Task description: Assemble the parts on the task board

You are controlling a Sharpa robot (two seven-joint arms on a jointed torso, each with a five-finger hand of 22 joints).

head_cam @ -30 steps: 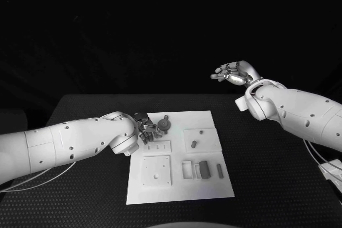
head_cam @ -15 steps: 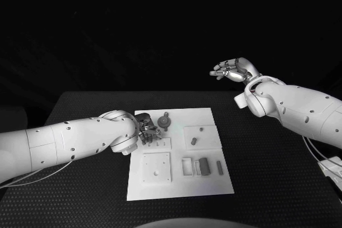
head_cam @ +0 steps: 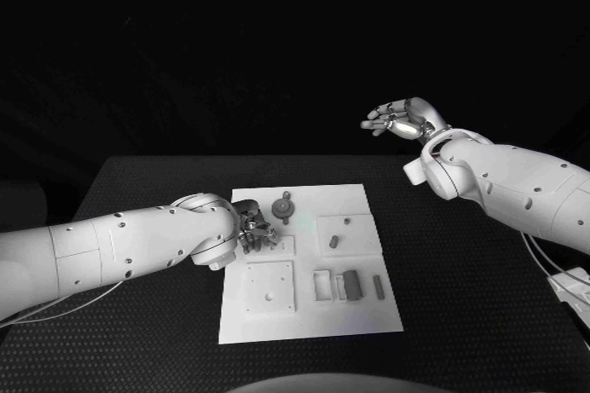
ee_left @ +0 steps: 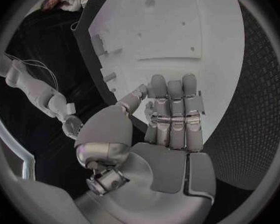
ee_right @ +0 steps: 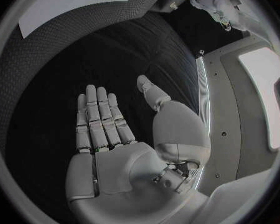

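On desk [head_cam: 147, 180], board [head_cam: 314, 316] lies centre with parts [head_cam: 352, 286] in nearer slots. Left robot hand [head_cam: 255, 226] hovers over board's left edge, fingers partly curled, probably holding a small part. Farther off, right robot hand [head_cam: 401, 120] raised clear, empty, fingers loosely apart.

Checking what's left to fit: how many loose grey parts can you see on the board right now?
4 that I can make out: a round part at the far edge by the left hand, a small part mid-board, two bars nearer. The hand may hide others.
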